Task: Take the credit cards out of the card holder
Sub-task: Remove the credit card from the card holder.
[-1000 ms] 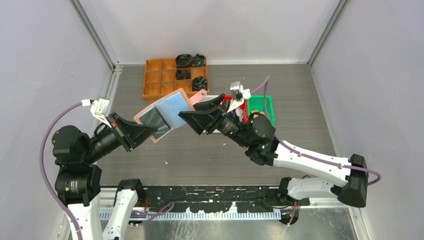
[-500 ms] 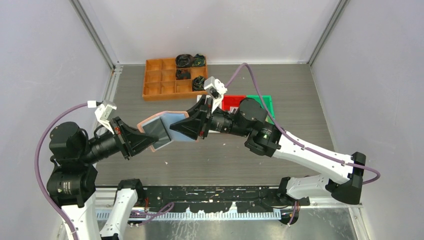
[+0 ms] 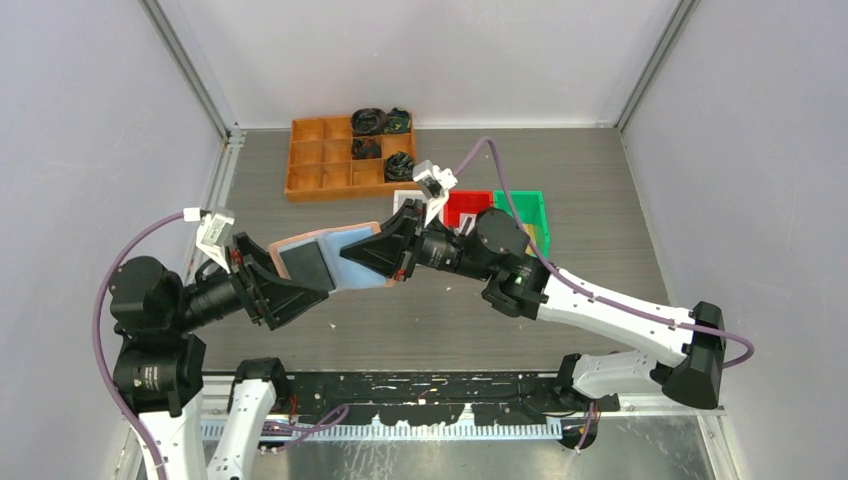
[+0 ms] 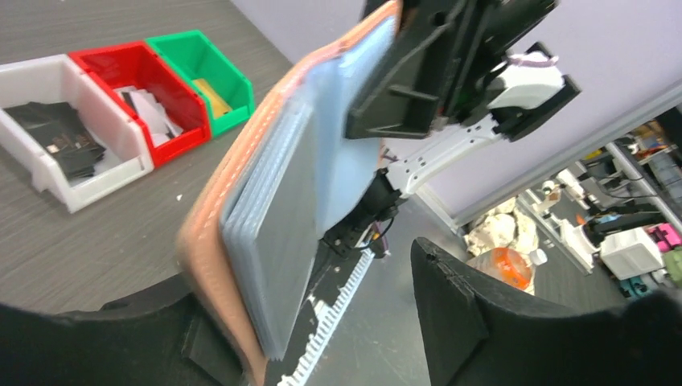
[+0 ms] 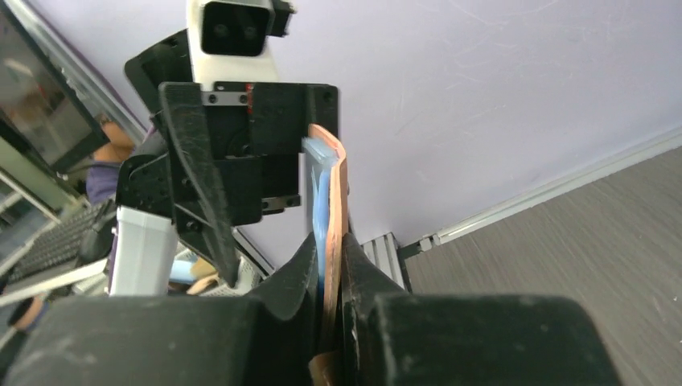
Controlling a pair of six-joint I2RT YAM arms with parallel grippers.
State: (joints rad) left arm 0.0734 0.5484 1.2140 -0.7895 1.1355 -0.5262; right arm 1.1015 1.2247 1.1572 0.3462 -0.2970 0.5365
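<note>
The right pincer (image 5: 330, 253) is closed on one edge of the pink card holder (image 3: 345, 250), which hangs unfolded above the desk (image 3: 600, 200). The left pincer (image 4: 314, 281) stands open, and the holder's other end sits between its fingers, close to one of them.

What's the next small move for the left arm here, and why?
Probably shift the left gripper onto a card's edge and close. Its jaws stand open around the card holder, which the right gripper pinches, so the holder is steadied yet no card is gripped.
</note>
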